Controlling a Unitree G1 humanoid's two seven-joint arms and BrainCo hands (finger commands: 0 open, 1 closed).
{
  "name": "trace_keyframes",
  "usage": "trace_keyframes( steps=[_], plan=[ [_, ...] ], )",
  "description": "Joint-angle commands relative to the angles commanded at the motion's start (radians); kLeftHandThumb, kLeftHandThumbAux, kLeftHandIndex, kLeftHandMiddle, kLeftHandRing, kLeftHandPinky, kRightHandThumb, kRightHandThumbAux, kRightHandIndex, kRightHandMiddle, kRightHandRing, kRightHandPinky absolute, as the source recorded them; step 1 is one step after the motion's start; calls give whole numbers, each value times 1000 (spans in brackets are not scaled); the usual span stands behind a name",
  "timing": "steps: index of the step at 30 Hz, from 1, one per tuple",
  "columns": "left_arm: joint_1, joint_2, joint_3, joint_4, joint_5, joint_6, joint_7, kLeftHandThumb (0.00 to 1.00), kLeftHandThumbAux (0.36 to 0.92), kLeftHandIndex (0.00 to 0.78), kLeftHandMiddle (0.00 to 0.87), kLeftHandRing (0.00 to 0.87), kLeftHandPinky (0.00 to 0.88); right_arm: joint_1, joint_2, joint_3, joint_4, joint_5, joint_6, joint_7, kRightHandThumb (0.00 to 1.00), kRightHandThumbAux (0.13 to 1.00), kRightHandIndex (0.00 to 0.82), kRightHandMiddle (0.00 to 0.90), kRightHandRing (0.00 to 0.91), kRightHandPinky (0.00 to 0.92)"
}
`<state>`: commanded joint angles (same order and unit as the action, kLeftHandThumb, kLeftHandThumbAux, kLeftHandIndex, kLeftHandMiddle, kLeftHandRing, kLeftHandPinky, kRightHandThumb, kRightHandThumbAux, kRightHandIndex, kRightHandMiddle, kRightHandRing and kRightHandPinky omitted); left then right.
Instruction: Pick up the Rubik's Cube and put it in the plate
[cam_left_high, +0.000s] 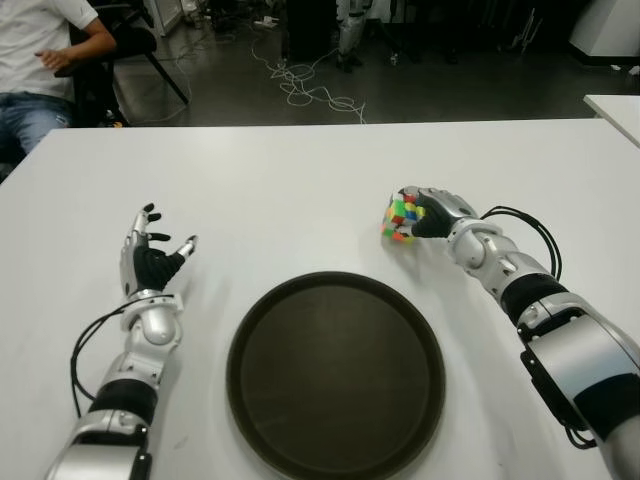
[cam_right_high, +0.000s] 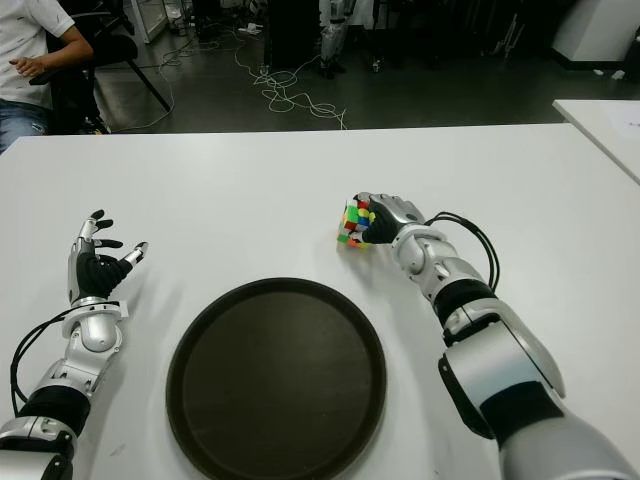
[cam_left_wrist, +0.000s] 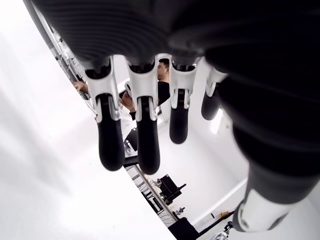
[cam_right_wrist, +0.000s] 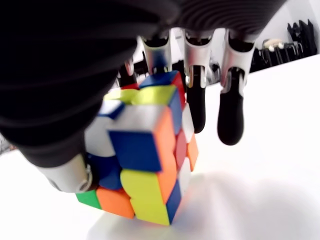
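Observation:
The Rubik's Cube (cam_left_high: 400, 220), with mixed coloured faces, is on the white table (cam_left_high: 300, 170) just beyond the right rim of the round dark plate (cam_left_high: 335, 375). My right hand (cam_left_high: 432, 214) is closed around it from the right. In the right wrist view the thumb presses one side of the cube (cam_right_wrist: 145, 160) and the fingers (cam_right_wrist: 231, 120) curl over the far side. A shadow lies right under the cube; I cannot tell if it is off the table. The plate holds nothing. My left hand (cam_left_high: 150, 255) shows left of the plate with spread fingers (cam_left_wrist: 142, 140), holding nothing.
A seated person (cam_left_high: 40, 60) is beyond the table's far left corner. Cables (cam_left_high: 310, 85) lie on the floor behind the far edge. Another white table (cam_left_high: 615, 105) stands at the right.

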<state>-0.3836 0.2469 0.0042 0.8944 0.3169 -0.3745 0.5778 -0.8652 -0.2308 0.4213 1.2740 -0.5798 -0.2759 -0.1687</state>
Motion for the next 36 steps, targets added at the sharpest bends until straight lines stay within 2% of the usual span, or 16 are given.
trace_keyframes(
  steps=[3,6,11,14,18,21,26,30,32,33,35,36],
  plan=[
    [0,0,0,1,0,-4,1,1,725,0,546,748,758,1,2,-8,0,7,0,1,848,677,405,570,732,728],
    [1,1,-1,0,2,-4,3,0,737,0,501,744,749,3,3,-12,-2,12,0,1,849,676,410,582,748,742],
    [2,0,1,-1,0,-1,4,0,733,0,474,728,734,4,8,-31,-5,34,4,9,850,676,407,571,763,763],
    [2,-1,1,-3,1,3,7,0,724,0,555,740,753,5,14,-48,-6,53,10,15,853,675,407,566,773,780],
    [2,-2,0,-10,3,6,8,2,727,0,597,747,759,6,19,-58,-5,64,16,13,853,674,414,583,775,779],
    [4,-3,1,-17,1,6,5,5,740,0,572,750,762,7,20,-58,-7,67,15,6,853,674,418,589,773,774],
    [10,-4,2,-32,-1,14,-1,3,752,0,483,728,739,9,20,-54,-14,63,11,-9,856,672,419,579,779,775],
    [12,-1,2,-36,-3,25,-10,0,742,0,467,715,732,12,21,-55,-18,64,8,-19,857,670,422,580,781,775],
    [11,0,2,-31,-5,28,-14,1,737,0,446,690,702,14,22,-58,-20,67,5,-22,858,670,423,580,782,777],
    [10,0,3,-30,-6,28,-15,0,726,0,367,582,591,14,22,-59,-21,68,4,-22,858,670,424,578,784,781],
    [10,0,3,-29,-6,30,-18,0,717,0,298,488,494,15,21,-62,-23,70,2,-22,858,670,424,577,785,785],
    [10,0,3,-29,-5,30,-18,0,715,0,279,466,483,16,20,-65,-25,73,0,-21,858,670,424,577,786,784]
  ],
)
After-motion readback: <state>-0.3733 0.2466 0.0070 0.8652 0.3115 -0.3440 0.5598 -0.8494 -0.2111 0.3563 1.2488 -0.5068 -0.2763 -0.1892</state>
